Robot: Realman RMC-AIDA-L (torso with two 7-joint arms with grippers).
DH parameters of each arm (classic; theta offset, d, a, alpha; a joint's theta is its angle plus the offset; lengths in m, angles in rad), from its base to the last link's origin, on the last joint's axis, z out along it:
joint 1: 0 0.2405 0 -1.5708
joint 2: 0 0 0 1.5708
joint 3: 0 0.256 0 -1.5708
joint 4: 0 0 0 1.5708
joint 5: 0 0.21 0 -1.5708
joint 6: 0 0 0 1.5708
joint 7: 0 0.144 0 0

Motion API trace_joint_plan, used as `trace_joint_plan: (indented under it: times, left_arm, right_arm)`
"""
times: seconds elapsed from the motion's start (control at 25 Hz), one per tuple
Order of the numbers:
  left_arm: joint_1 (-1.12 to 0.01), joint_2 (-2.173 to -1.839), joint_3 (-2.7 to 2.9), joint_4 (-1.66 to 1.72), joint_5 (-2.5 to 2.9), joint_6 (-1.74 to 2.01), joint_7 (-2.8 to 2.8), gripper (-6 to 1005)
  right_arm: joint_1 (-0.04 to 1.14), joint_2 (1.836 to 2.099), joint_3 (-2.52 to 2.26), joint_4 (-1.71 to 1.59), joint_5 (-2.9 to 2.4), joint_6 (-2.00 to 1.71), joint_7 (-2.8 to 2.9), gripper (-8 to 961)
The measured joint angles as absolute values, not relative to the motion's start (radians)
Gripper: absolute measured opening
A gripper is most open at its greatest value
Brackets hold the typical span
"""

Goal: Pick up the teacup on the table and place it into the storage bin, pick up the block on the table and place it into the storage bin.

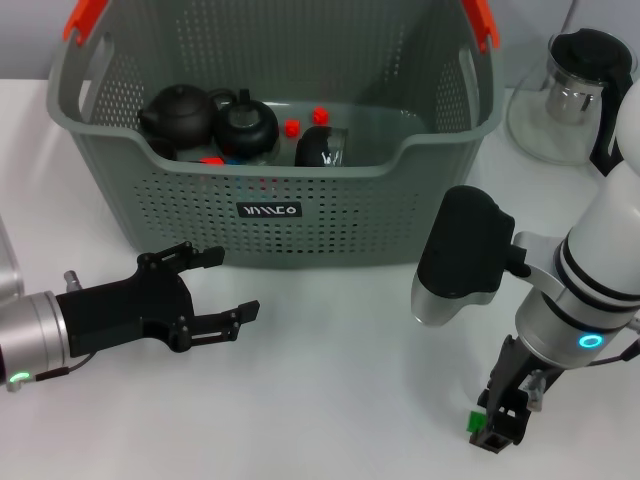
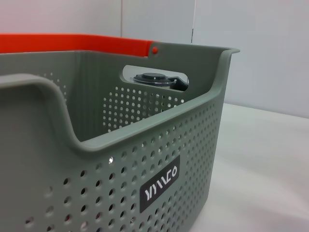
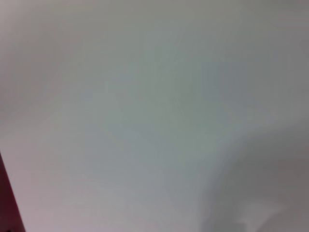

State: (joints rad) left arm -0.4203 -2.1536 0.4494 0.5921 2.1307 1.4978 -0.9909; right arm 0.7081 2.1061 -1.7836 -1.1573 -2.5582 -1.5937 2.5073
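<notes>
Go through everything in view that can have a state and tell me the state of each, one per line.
storage bin: upright on the table, holding dark teaware and small red pieces
left gripper: open, empty, in front of the bin
right gripper: down at the table over a green block; grip unclear
glass teapot: upright, lid on, right of the bin
</notes>
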Motion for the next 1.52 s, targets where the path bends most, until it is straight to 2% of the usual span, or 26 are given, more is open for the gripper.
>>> trace_joint_plan:
  times: [0.2,0.4,0.6,1.0,1.52]
  left_arm:
    - [-0.420,-2.154,0.449,0.592,2.132,1.498,-0.991,860]
    - [-0.420,-2.154,0.449,0.592,2.134,1.497,-0.991,860]
    - [-0.416,-2.154,0.449,0.592,2.134,1.497,-0.991,860]
    - [-0.417,-2.154,0.449,0.592,2.131,1.497,-0.991,860]
    - [-0.420,-2.154,0.449,0.595,2.130,1.496,-0.991,860]
  right_arm:
    - [0.709,2.106,-1.800,-1.157,-2.558,-1.592,2.514,454]
    - [0.707,2.106,-1.839,-1.169,-2.558,-1.592,2.507,391]
    - [0.706,2.104,-1.854,-1.185,-2.561,-1.592,2.516,201]
    - [0.646,2.096,-1.634,-1.383,-2.535,-1.685,2.454,203]
    - [0.601,2.095,-0.889,-1.315,-1.911,-1.915,2.027,202]
